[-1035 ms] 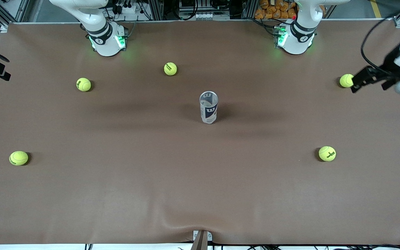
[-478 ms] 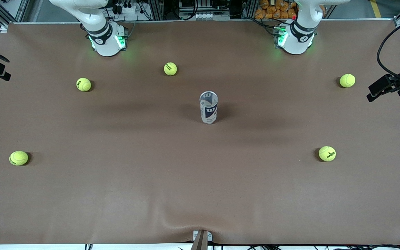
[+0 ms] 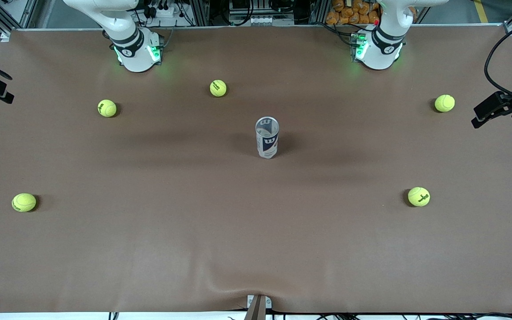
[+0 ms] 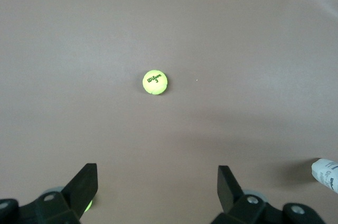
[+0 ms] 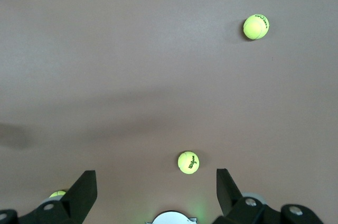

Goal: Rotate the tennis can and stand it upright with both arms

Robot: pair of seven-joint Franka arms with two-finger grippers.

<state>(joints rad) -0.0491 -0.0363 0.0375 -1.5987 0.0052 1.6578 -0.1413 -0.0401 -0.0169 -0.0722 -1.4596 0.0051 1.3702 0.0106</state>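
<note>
The tennis can (image 3: 267, 138) stands upright in the middle of the table, open silver rim up, with a white and navy label. Its edge shows in the left wrist view (image 4: 326, 174). No gripper touches it. My left gripper (image 3: 496, 116) hangs open and empty over the table's edge at the left arm's end; its own view (image 4: 157, 184) shows the jaws wide apart. My right gripper (image 3: 7, 88) waits open and empty over the right arm's end of the table, jaws wide apart in its own view (image 5: 156, 184).
Several yellow-green tennis balls lie scattered on the brown table: one (image 3: 444, 103) near the left gripper, one (image 3: 418, 196) nearer the camera, one (image 3: 218, 88) farther than the can, others (image 3: 107, 108) (image 3: 24, 202) toward the right arm's end. The arm bases (image 3: 137, 51) (image 3: 378, 46) glow green.
My left gripper has moved away from the tennis ball, out toward the table's edge at the left arm's end, then nearly stopped. The can, balls and right gripper have not moved.
</note>
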